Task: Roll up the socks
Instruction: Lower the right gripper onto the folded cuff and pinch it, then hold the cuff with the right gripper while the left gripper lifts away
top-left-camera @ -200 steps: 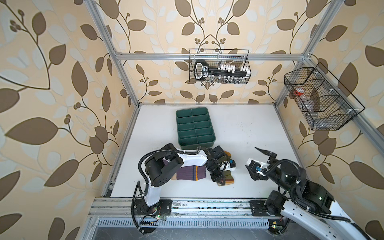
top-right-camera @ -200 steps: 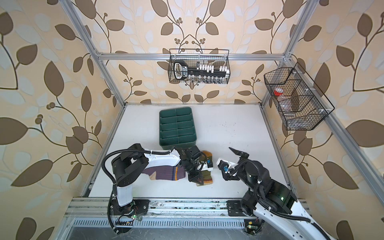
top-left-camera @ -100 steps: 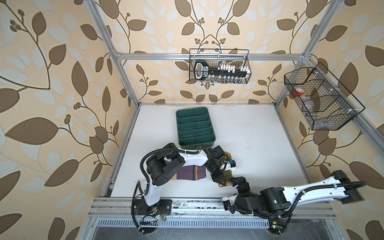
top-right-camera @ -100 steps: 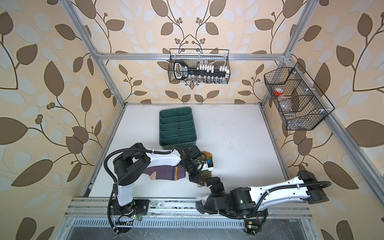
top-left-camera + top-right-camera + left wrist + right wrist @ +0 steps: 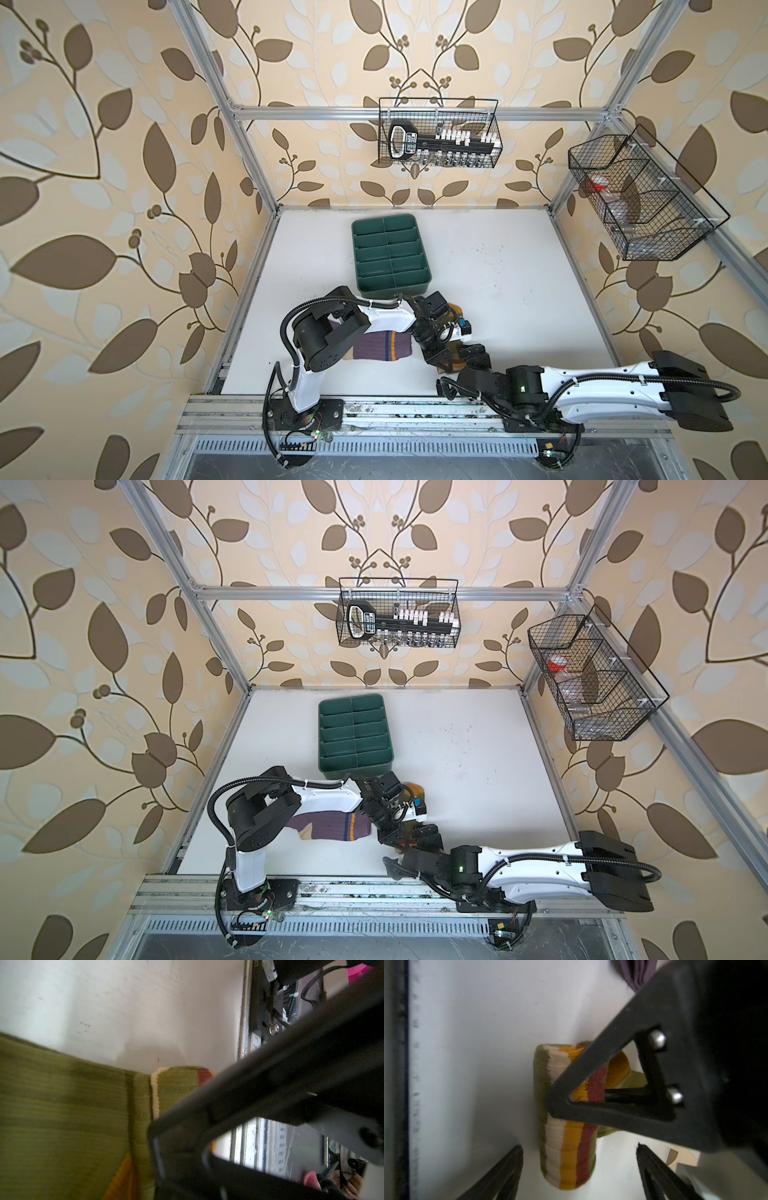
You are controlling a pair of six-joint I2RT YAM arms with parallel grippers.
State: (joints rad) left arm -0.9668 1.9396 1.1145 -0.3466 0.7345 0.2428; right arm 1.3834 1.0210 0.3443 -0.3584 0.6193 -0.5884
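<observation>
Half rolled, found olive sock at table front, clamped in left tool; purple sock beside. Saw right tool spread by roll's end. Judged soft, springy: pinch across roll.

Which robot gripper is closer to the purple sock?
Left. The left gripper pinches the olive sock just beside the purple sock; the right gripper is open and farther away, at the olive sock's other side.

olive sock: striped end rolled, seemingly partway | purple sock: flat, unrolled, just beside
</observation>
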